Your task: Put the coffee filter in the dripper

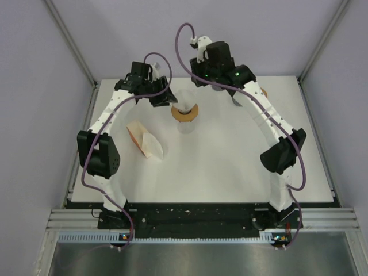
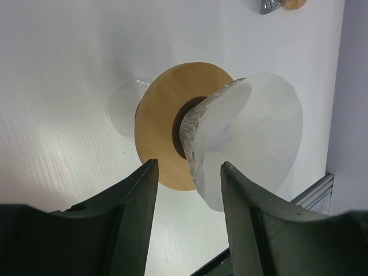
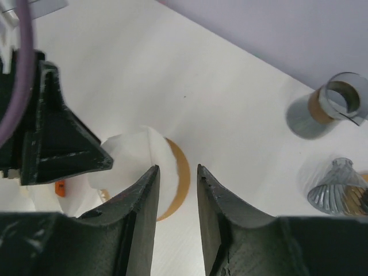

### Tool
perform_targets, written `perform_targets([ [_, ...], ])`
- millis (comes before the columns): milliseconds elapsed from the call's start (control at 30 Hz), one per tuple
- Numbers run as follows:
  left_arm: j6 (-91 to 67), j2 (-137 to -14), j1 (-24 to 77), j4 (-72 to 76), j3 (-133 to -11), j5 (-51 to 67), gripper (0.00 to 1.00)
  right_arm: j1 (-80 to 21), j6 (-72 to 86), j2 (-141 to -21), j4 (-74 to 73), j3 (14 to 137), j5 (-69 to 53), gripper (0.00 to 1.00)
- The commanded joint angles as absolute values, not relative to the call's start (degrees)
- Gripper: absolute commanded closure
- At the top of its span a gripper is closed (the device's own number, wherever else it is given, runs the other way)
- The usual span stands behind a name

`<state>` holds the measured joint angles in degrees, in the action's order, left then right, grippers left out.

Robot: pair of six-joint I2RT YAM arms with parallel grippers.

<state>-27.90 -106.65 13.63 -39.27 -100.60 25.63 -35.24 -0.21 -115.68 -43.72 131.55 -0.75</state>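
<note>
From where I sit, the job looks nearly done. The filter [image 2: 259, 132] is in the dripper [image 2: 164, 135], which stands toward the far middle of the desk [image 1: 230, 155]. Its paper lines the glass cone above the wooden collar. It doesn't look square to me, though. In the left wrist view one side of the paper flares well past the rim, so I judge it placed but perhaps not fully seated.

The left end effector [image 2: 188, 165] is open. Its jaws stand apart just short of the dripper and I see nothing between them. The right end effector [image 3: 175, 170] is open too, with a narrower gap, and it hovers above the filter's edge with nothing in its grip. As far as I can tell, neither one touches the paper.

A stack of spare filters [image 1: 144, 140] lies on the desk to the left, well apart from the dripper.

I'd say what's left is to check how the paper sits, nudge it down if it rides high, and pull both arms clear without brushing it.
</note>
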Motion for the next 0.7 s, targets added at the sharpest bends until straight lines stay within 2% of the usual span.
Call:
perform_targets([
  [0,-25.5,-102.8,13.5,-39.6,-105.0,24.9,0.44,-29.8,5.0,-111.0,-37.9,129.5,1.5,0.65],
  [67,-24.6,-102.5,13.5,-40.1,-106.1,25.0,0.39,-27.5,6.6,-111.4,-37.0,129.5,0.9,0.57],
  [267,-20.8,-101.6,13.4,-42.9,-110.2,24.1,0.36,-21.2,13.4,-114.5,-32.4,130.1,-2.4,0.39],
  [433,-15.6,-98.3,12.2,-44.9,-110.6,22.4,0.34,-17.2,17.7,-121.1,-26.1,133.1,-7.0,0.36],
  [567,-9.4,-96.3,10.4,-48.4,-110.7,22.8,0.32,-17.0,8.7,-128.1,-18.6,136.9,-15.3,0.35],
  [667,-5.9,-94.7,8.8,-50.1,-108.8,23.5,0.32,-17.0,1.3,-135.1,-17.5,144.6,-15.7,0.35],
])
